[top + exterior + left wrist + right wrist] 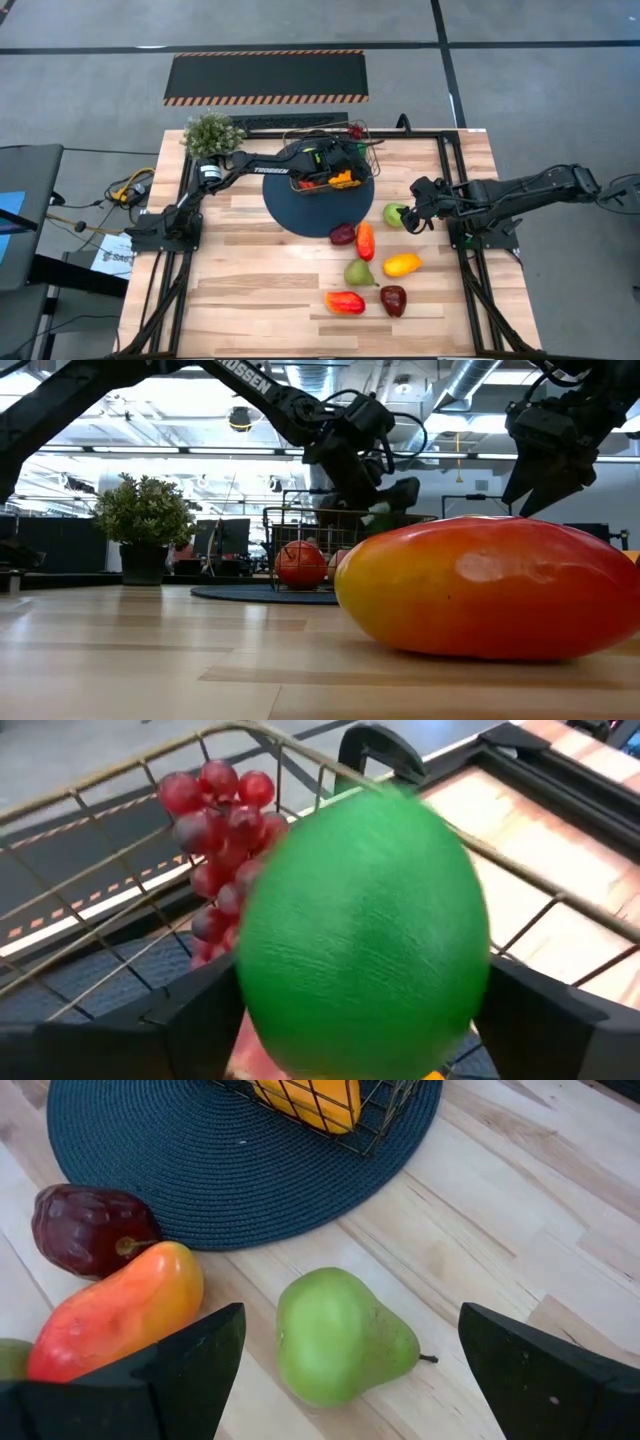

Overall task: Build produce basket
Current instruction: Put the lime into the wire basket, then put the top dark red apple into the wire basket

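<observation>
The square gold-bronze wire-mesh basket (pixel 330 160) on the round dark blue woven mat (pixel 300 210) holds red grapes (pixel 215 840), the left gripper (pixel 350 1020) releasing a round green fruit (pixel 365 935) above it, while the spread right gripper (pixel 350 1370) hovers over a green pear (pixel 340 1335) beside the mat.

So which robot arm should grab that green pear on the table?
The right one, probably. The right gripper hovers open beside the green pear, which lies between its fingers in its wrist view. The left gripper is busy over the basket, releasing a green fruit.
</observation>
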Controlling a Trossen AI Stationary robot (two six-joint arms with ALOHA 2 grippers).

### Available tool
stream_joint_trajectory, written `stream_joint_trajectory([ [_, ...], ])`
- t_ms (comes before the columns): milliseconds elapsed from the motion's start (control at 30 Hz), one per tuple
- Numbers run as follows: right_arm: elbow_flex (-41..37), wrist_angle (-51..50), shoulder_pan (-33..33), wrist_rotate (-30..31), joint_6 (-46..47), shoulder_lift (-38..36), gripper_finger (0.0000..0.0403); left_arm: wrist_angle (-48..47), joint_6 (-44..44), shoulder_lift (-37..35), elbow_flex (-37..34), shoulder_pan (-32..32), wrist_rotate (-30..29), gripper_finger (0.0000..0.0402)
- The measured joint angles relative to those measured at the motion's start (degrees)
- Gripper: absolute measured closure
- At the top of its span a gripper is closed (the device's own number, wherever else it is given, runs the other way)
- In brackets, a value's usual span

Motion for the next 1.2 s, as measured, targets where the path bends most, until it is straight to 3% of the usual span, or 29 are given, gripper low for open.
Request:
stream_joint_trajectory([
  [400,0.0,-0.1,0.0,0.0,0.0,0.0,0.0017,-0.8,5.8,0.0,4.0,-0.8,-0.2,0.0026],
  [667,0.0,-0.3,0.0,-0.1,-0.2,0.0,0.0017,-14.8,12.7,-0.1,12.8,-3.4,1.2,0.0026],
  [833,0.0,-1.6,0.0,-0.2,0.1,0.0,0.0017,-28.6,15.5,-0.2,19.1,-6.0,-0.7,0.0026],
  [1067,0.0,-3.1,0.0,-0.2,0.9,0.0,0.0017,-44.2,15.8,-0.5,24.7,-13.4,7.3,0.0026],
  [1200,0.0,-3.5,0.0,-0.2,0.9,0.0,0.0017,-49.2,13.2,-0.7,24.9,-19.5,7.8,0.0026],
])
